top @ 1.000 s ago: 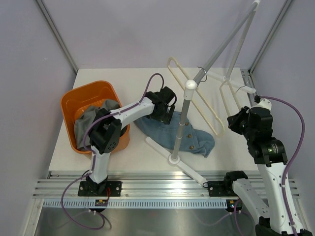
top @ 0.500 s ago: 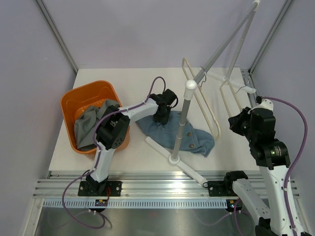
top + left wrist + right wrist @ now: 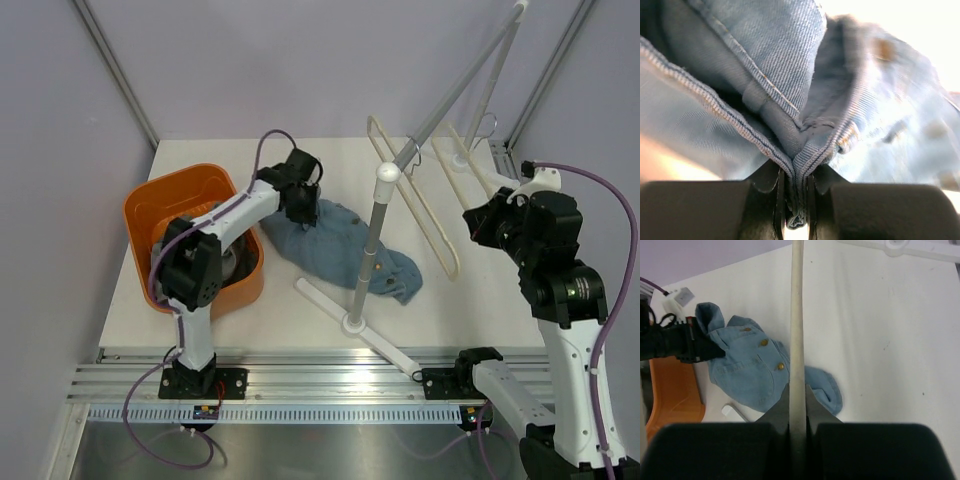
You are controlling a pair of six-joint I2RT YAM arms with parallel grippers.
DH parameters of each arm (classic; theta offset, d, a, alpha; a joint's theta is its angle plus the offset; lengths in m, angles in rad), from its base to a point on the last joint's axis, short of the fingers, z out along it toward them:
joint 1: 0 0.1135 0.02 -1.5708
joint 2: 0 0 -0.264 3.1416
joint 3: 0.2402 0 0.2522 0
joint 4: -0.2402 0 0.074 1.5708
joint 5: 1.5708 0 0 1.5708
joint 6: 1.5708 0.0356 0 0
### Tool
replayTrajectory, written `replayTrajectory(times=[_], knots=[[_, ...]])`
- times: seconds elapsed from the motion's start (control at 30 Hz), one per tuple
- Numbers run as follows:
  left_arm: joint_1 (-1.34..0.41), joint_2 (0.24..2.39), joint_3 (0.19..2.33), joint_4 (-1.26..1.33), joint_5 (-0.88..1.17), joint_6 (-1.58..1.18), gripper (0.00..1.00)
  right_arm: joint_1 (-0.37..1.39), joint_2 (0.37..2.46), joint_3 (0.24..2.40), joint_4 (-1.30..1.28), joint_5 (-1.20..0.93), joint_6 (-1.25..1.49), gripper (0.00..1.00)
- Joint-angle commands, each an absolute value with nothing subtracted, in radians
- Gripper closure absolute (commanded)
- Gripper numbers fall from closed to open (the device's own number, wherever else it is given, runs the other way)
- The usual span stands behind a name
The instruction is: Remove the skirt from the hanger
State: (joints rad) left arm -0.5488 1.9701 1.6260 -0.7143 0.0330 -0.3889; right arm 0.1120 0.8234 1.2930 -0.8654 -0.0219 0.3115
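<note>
The light-blue denim skirt (image 3: 345, 250) lies crumpled on the white table, apart from the hanger. My left gripper (image 3: 303, 207) is shut on its left edge, lifting it slightly. In the left wrist view a folded hem of the skirt (image 3: 780, 65) is pinched in my left gripper (image 3: 796, 200). The cream hanger (image 3: 425, 215) hangs tilted above the table at the right. My right gripper (image 3: 480, 215) is shut on it. In the right wrist view the hanger's bar (image 3: 797, 315) runs straight up out of my right gripper (image 3: 798, 410), with the skirt (image 3: 745, 370) on the table below.
An orange basket (image 3: 150, 215) holding grey cloth stands at the left, just beside the left arm. A white rack stands mid-table, with an upright pole (image 3: 372, 240), a base foot (image 3: 355, 322) and slanted rails reaching to the back right.
My left gripper closed on the skirt's edge and drew it left and back toward the basket. The right arm lifted the hanger higher.
</note>
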Motion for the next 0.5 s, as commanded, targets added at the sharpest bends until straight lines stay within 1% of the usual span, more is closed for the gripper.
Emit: replayTrajectory(times=[0.0,0.23,0.47], knots=[[-0.506,1.78,1.693,-0.687,0.097,-0.365,1.0,0.106,0.874,1.388,-0.744,-0.107,0.229,1.0],[-0.451,1.639,1.842,-0.776,0.057,-0.354,1.0,0.106,1.026,1.587,-0.752,-0.23,0.161,1.0],[-0.422,1.542,1.974,-0.793,0.052,-0.321,1.0,0.106,1.014,1.591,-0.719,-0.21,0.195,1.0]])
